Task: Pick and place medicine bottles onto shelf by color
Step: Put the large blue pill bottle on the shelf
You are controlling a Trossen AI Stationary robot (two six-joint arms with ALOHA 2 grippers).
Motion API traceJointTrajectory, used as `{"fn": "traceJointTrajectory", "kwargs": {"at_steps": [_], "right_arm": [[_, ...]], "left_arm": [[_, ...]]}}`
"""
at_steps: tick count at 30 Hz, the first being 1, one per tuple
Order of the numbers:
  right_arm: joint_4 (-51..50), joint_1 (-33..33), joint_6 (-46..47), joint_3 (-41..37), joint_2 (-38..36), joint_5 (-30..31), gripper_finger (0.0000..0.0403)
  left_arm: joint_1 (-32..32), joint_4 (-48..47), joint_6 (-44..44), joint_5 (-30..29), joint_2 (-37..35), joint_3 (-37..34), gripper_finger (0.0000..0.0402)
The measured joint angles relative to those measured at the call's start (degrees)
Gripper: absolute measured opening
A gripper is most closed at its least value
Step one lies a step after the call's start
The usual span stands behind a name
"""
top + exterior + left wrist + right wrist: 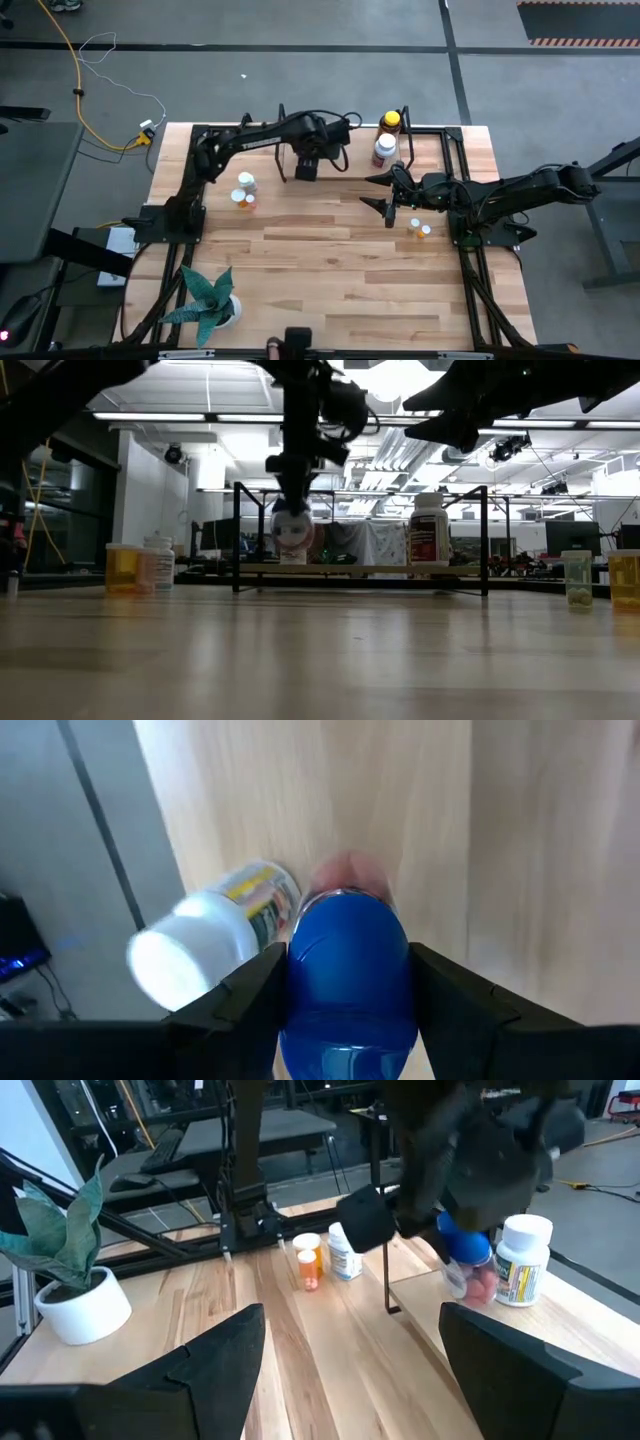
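My left gripper (308, 170) is over the shelf (360, 568) at the table's far side, shut on a clear bottle with a blue cap (462, 1240) and pinkish contents. A white bottle with a white cap (200, 935) stands on the shelf beside it, with a taller amber bottle with a yellow cap (390, 122) farther back. My right gripper (388, 195) hovers open right of centre, touching nothing. A white bottle (246, 182) and an orange vial (243, 200) stand on the table at the left. Two small vials (420, 229) stand at the right. My left gripper pinches the bottle's blue cap (300, 985) between its two fingers, one on each side. The fingers come steeply from above. The bottle hangs upright below them (293, 538), its base close over the shelf board; whether it touches the board, I cannot tell.
A potted green plant (208, 300) stands at the near left corner. The shelf's black legs (236, 535) rise at the far side. Bare tabletop (330, 270) lies in the middle and toward the near edge.
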Motion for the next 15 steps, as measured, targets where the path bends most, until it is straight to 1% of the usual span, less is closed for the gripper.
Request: {"fn": "traceJointTrajectory", "kwargs": {"at_steps": [4, 9, 15], "right_arm": [[0.04, 0.0, 0.05, 0.02, 0.0, 0.01, 0.0291], [0.06, 0.02, 0.13, 0.02, 0.0, -0.01, 0.0291], [0.04, 0.01, 0.15, 0.02, 0.0, 0.0, 0.0291]], "left_arm": [[1.26, -1.37, -0.31, 0.12, 1.56, 0.02, 0.0179], [1.71, 0.41, 0.03, 4.49, 1.56, 0.07, 0.018], [1.97, 1.06, -0.06, 4.73, 1.56, 0.07, 0.018]]}}
